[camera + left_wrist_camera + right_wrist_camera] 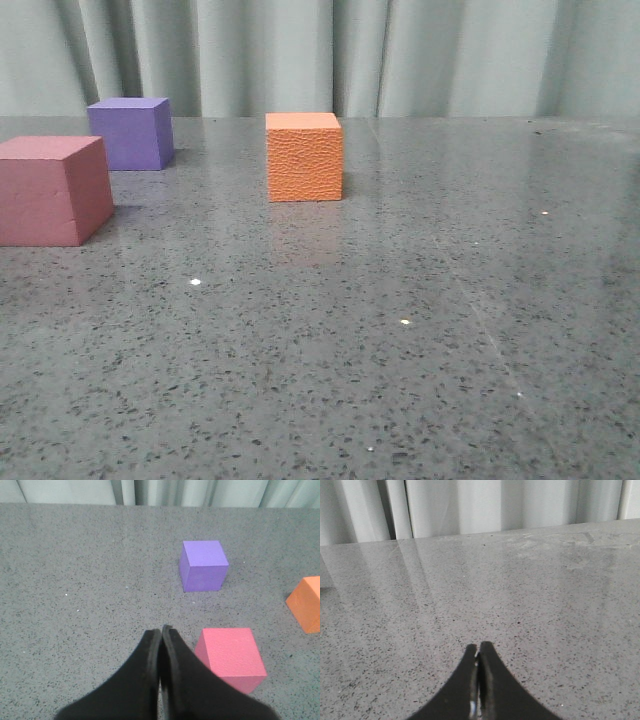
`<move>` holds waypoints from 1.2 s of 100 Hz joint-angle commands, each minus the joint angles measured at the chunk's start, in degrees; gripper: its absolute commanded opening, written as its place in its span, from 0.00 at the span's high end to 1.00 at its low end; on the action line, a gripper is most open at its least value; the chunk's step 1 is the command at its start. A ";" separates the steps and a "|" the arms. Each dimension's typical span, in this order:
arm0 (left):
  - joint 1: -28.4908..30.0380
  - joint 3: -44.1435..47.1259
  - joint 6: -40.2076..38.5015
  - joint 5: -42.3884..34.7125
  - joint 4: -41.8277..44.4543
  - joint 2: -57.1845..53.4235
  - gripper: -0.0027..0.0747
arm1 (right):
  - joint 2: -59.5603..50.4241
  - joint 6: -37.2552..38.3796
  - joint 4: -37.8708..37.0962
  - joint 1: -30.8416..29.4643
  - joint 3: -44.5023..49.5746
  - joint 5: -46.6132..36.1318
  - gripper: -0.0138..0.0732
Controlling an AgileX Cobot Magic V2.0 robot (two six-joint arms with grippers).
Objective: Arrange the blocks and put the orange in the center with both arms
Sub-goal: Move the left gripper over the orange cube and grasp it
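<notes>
The orange cube with a pebbled surface stands near the middle of the table, toward the back. The purple cube stands at the back left. The pinkish-red cube stands at the left, nearer the front. In the left wrist view my left gripper is shut and empty, just beside the pinkish-red cube, with the purple cube beyond and the orange cube at the edge. My right gripper is shut and empty over bare table. Neither gripper shows in the front view.
The grey speckled table stretches to a pale curtain at the back. No other objects stand on it.
</notes>
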 commanded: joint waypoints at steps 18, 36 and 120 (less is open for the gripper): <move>0.10 -2.37 -0.44 -2.88 -3.56 3.96 0.99 | -1.47 -0.66 0.00 -0.32 -0.83 -5.07 0.92; 0.10 -2.37 -0.44 -3.53 -3.56 4.20 0.93 | -1.47 -0.66 0.00 -0.32 -0.83 -5.07 0.92; -6.13 -8.76 -0.99 -7.20 -5.63 8.79 0.14 | -1.47 -0.66 0.00 -0.32 -0.83 -5.07 0.92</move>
